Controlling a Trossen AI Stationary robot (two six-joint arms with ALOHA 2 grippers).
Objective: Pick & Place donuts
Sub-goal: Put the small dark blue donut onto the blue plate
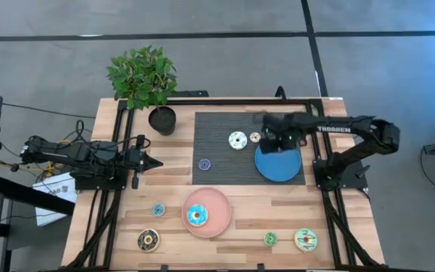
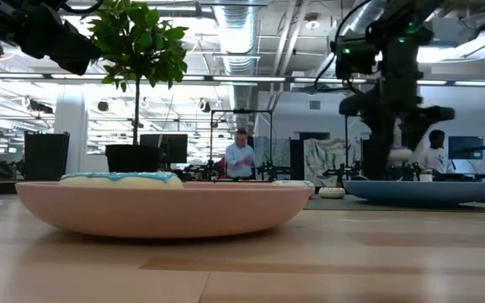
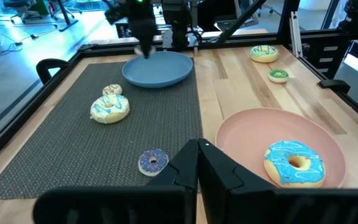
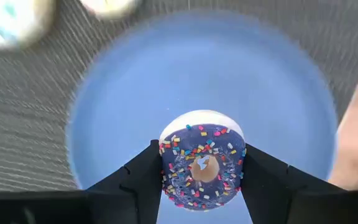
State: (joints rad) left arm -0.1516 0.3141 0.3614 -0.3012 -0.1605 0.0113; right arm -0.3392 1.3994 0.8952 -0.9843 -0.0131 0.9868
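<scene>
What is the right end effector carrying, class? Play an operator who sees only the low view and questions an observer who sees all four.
Observer: The right end effector is shut on a dark blue sprinkled donut, held over the blue plate.
Operator: Where is the left end effector?
Observer: The left end effector waits at the table's left side, shut and empty.
Operator: How many donuts lie on the dark mat?
Observer: Three lie on the dark mat: a white donut with a tiny cream donut beside it, and a tiny purple donut apart from them.
</scene>
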